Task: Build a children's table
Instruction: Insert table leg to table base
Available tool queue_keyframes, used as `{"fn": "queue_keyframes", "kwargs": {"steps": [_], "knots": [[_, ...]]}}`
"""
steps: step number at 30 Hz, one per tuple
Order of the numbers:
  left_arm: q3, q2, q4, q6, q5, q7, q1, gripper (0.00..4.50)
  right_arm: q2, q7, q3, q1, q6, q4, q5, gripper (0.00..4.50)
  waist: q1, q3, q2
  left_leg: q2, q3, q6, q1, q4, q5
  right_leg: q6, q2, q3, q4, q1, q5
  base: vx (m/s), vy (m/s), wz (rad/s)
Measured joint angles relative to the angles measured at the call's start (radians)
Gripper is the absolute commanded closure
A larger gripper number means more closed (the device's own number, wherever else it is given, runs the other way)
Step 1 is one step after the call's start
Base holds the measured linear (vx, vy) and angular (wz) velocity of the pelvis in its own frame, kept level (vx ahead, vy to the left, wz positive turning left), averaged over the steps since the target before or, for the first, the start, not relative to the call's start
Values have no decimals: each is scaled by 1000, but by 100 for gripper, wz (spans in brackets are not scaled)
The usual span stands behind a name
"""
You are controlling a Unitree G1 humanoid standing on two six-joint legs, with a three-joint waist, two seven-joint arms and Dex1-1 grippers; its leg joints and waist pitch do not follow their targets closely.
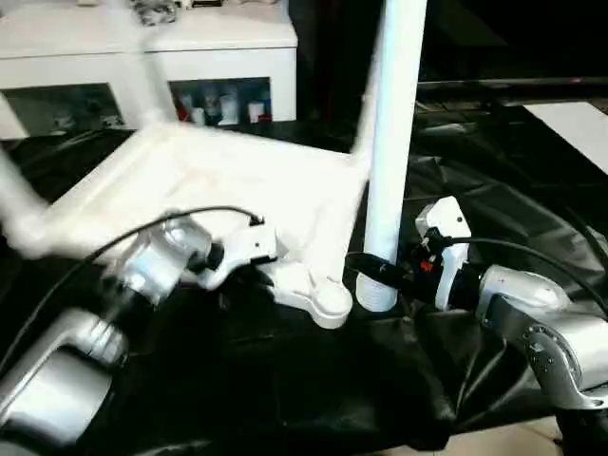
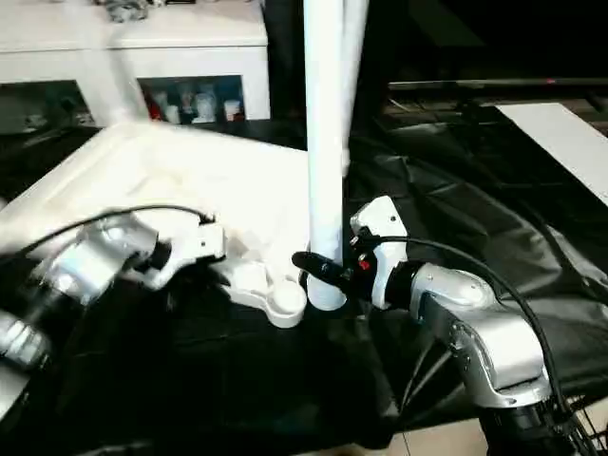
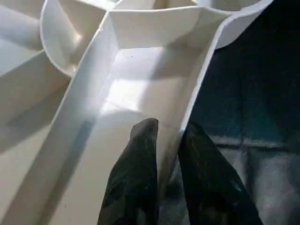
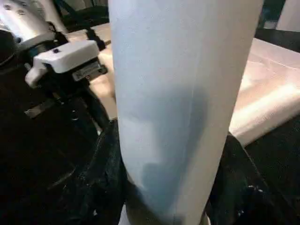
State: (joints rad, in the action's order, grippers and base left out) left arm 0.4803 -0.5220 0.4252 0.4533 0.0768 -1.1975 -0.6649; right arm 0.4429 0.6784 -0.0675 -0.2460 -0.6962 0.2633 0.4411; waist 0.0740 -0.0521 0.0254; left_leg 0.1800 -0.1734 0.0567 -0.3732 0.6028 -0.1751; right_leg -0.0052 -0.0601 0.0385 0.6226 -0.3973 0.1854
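The white tabletop (image 1: 218, 180) lies underside up on the black cloth. Its near corner socket (image 1: 331, 302) stands open towards me. My left gripper (image 3: 171, 129) is shut on the tabletop's rim wall just beside that socket, with one black finger (image 3: 140, 164) inside the rim and the other outside. My right gripper (image 1: 380, 269) is shut on a white leg (image 1: 394, 142), which it holds upright. The leg's lower end hangs above the cloth right beside the socket, not in it. Another leg (image 1: 369, 104) rises behind the held one, and a blurred one (image 1: 17, 204) shows at the far left.
A white cabinet (image 1: 190, 47) with glass doors stands behind the tabletop. The black cloth (image 1: 285, 380) covers the work surface in folds. A white board (image 1: 579, 123) lies at the back right. Pale floor (image 1: 503, 442) shows past the cloth's near edge.
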Motion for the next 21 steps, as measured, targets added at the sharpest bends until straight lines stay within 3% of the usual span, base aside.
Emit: {"fn": "queue_keyframes", "kwargs": {"steps": [3, 6, 11, 17, 21], "knots": [[-44, 37, -86, 103, -4, 89, 57, 404, -4, -5, -1, 2, 0, 0, -1, 264, -10, 3, 5, 0, 0, 0, 4, -1, 0, 3, 0, 0, 0, 2, 2, 0, 0, 0], [-82, 65, -166, 119, -5, 180, 123, 412, -7, -7, -1, 2, 1, 0, -1, 264, -22, 3, 5, 0, 2, 0, 5, -1, 0, 4, 0, 2, 0, 2, 2, 0, 0, 0], [-115, 98, -202, 34, -26, 244, 190, 442, -12, -7, -2, 2, 2, 0, -1, 264, -30, 3, 5, 0, 4, 0, 5, -2, 0, 4, 0, 4, -4, -1, 2, 0, 0, 0], [-110, 92, -247, -36, -44, 232, 241, 450, -30, -16, -5, -2, 30, -11, -6, 264, -15, 4, 4, 0, 4, 0, 2, -2, 0, 4, 0, 4, -8, -2, -1, 0, 0, 0], [-102, 41, -277, -103, -45, 181, 272, 450, -42, -24, -7, -24, 118, -51, -45, 264, -14, 3, 3, 0, 4, 0, 2, -5, 0, 4, 0, 5, -8, -3, -1, 0, 0, 0]]}}
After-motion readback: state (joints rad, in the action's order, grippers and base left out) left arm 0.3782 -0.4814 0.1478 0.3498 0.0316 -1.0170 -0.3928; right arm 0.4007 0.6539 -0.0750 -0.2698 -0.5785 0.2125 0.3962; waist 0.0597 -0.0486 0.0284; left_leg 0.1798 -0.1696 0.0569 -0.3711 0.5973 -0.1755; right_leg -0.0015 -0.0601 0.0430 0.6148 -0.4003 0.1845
